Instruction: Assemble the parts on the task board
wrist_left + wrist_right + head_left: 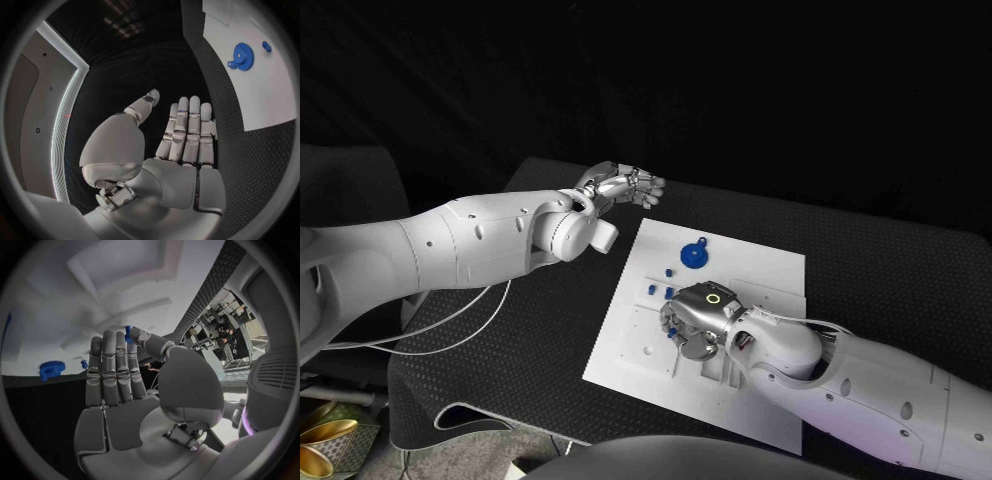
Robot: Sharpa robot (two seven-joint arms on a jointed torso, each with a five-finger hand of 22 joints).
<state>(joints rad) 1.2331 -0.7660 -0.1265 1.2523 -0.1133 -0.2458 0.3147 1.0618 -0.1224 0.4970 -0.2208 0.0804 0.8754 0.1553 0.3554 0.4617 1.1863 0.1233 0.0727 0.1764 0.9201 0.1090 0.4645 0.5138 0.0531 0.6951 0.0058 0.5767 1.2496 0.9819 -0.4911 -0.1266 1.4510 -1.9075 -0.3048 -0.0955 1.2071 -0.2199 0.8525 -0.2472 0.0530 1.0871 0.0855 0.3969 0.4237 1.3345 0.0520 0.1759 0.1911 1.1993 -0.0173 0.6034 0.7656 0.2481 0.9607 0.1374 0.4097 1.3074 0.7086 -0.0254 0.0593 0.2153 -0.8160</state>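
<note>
The white task board (643,368) lies in the middle of the black table. A blue gear (692,256) sits near the board's far edge, and small blue parts (655,289) lie just in front of it. My right hand (700,316) hovers low over the board's middle. In the right wrist view its thumb and a fingertip pinch a small blue part (128,333), while the other fingers stay straight. My left hand (626,184) hangs beyond the board's far left corner, fingers straight, holding nothing. The left wrist view shows the left hand (181,145), the gear (242,54) and the board (265,95).
White cables (459,325) trail across the table's left side. A gold object (326,440) sits off the table at the near left. The right wrist view also shows the gear (51,369) and a small blue part (84,363) on the board (62,315).
</note>
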